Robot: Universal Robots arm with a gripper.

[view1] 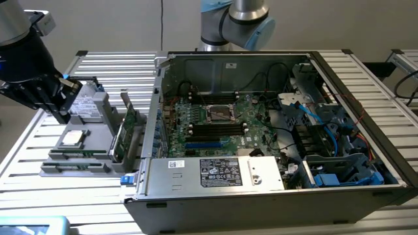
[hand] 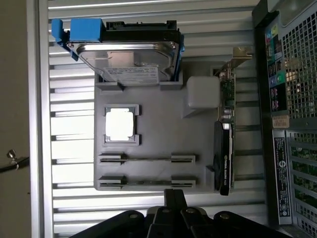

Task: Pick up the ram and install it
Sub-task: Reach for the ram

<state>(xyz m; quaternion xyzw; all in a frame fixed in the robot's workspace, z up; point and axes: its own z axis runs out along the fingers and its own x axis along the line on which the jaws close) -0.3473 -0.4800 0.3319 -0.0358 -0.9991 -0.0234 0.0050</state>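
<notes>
Tool (view1: 58, 112) hovers over the tray (hand: 158, 124) on the desk (view1: 23, 147); it's together. Ram (hand: 146, 159) looks edge-up in its holder beside the CPU (hand: 120, 124). I'd square up along it and grab mid-length.

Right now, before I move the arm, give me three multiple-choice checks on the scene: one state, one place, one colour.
1. The computer case is:
A) closed
B) open, with the motherboard showing
C) standing on end

2. The gripper is:
A) inside the case
B) above the grey tray, at the exterior view's left
C) resting on the motherboard

3. The brackets on the hard drive are:
A) red
B) yellow
C) blue

Answers:
1 B, because the board and cables lie in plain sight.
2 B, because the gripper hangs over the tray, outside the case.
3 C, because the wrist view shows blue plastic on the drive's sides.
</notes>
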